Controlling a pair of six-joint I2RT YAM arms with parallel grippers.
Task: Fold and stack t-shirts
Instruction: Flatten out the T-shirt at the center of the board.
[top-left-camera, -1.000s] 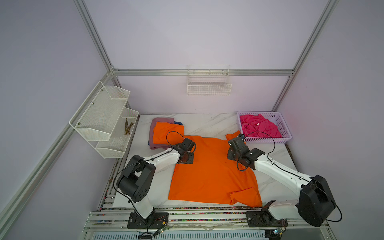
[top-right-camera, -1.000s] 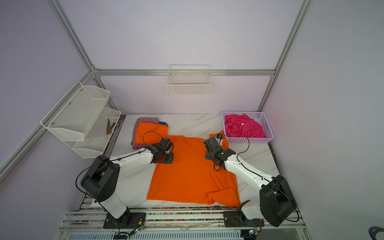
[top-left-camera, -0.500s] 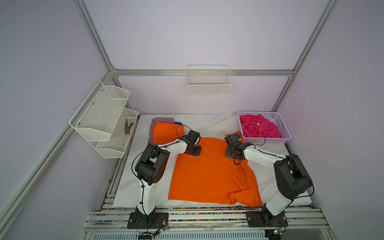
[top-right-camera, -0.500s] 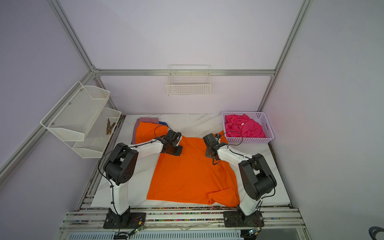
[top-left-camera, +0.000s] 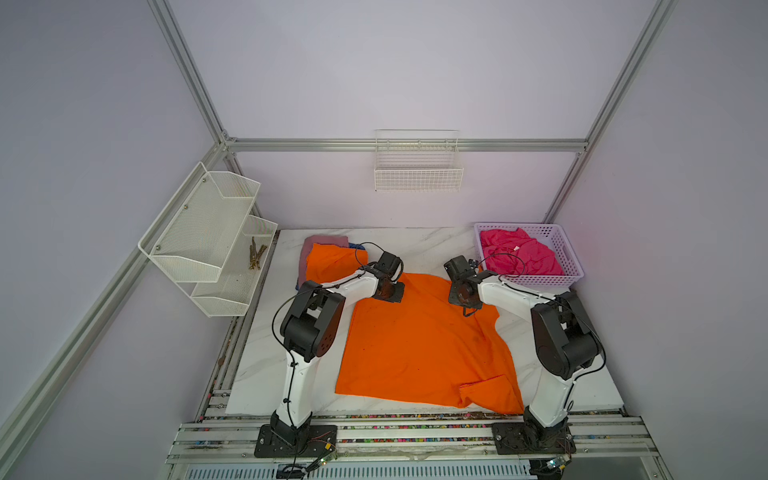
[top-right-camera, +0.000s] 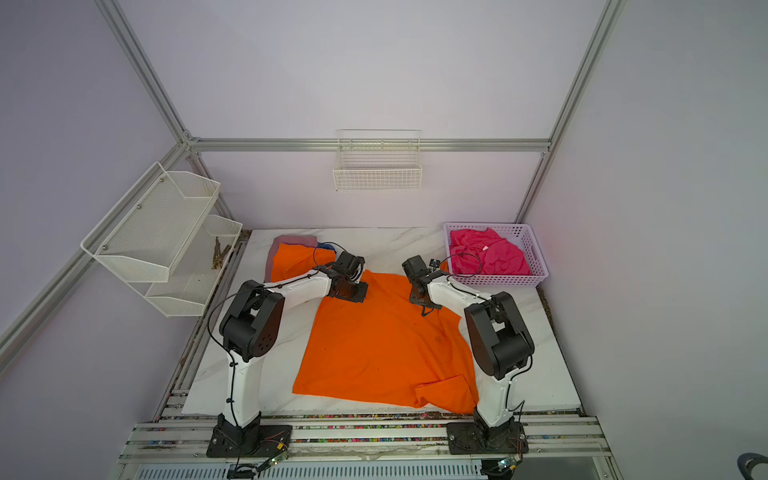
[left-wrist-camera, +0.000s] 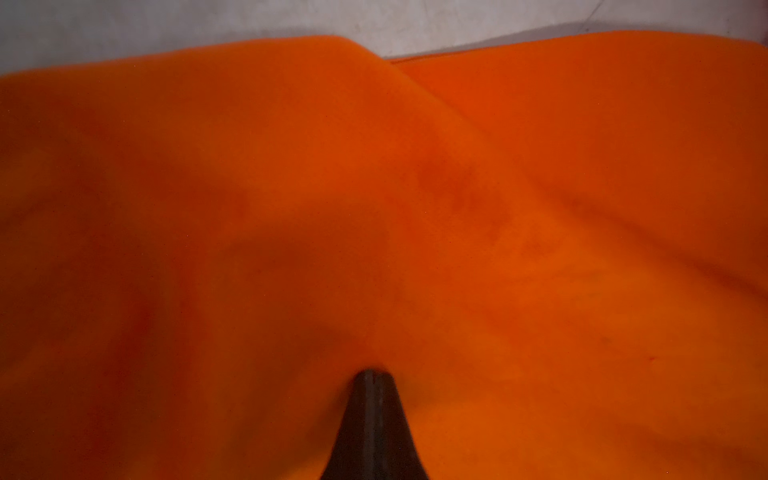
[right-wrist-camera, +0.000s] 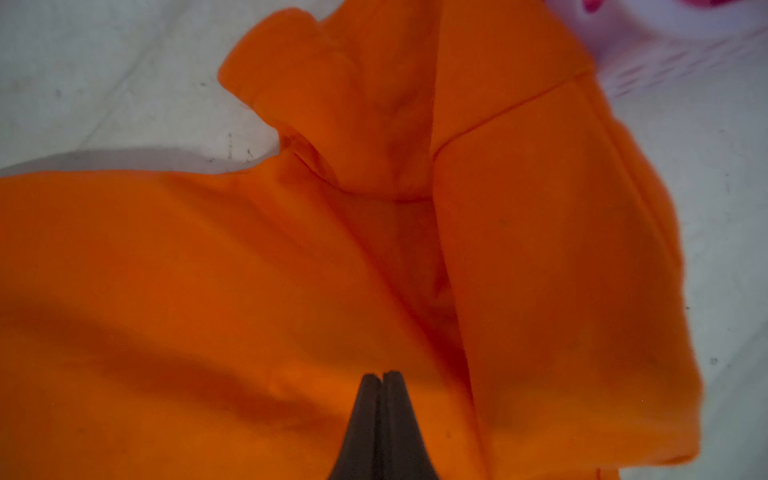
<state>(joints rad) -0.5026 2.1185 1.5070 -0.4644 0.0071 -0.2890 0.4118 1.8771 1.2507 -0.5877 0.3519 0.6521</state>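
White marble-look tabletop (top-left-camera: 419, 245) carries it all. The big spread-out bright orange cloth t-shirt (top-left-camera: 415, 353) lies mid-table between both arms. It's mostly flat, hem at the left edge, near-right corner flipped over itself, right sleeve rucked up by the basket. Expect it light and limp with zero stiffness, so it'll drape and drag. You want two-point pinches on edges or seams (shoulders or hem corners), not mid-panel. The top looks smooth, so sliding the shirt to flatten it should work. White two-tier mesh shelf (top-left-camera: 199, 232) on the left wall is off the table, no conflict. Lilac perforated plastic basket (top-left-camera: 540, 281), far right, holds a crumpled hot pink t-shirt (top-left-camera: 523, 255). It sits just beside that rucked sleeve, so mind your right arm there. Far left is the stack: folded orange t-shirt (top-left-camera: 332, 264) on a dusty mauve t-shirt (top-left-camera: 324, 241), with a sliver of blue t-shirt (top-left-camera: 356, 246) showing. It's near the spread shirt's far-left hem corner, so don't snag it. White wire basket (top-left-camera: 417, 178) on the far wall is irrelevant. Left gripper (left-wrist-camera: 374, 376) and right gripper (right-wrist-camera: 381, 376) have fingers fully together, tips down along the shirt's far side. No cloth is visible between them, so I can't tell whether any is pinched.
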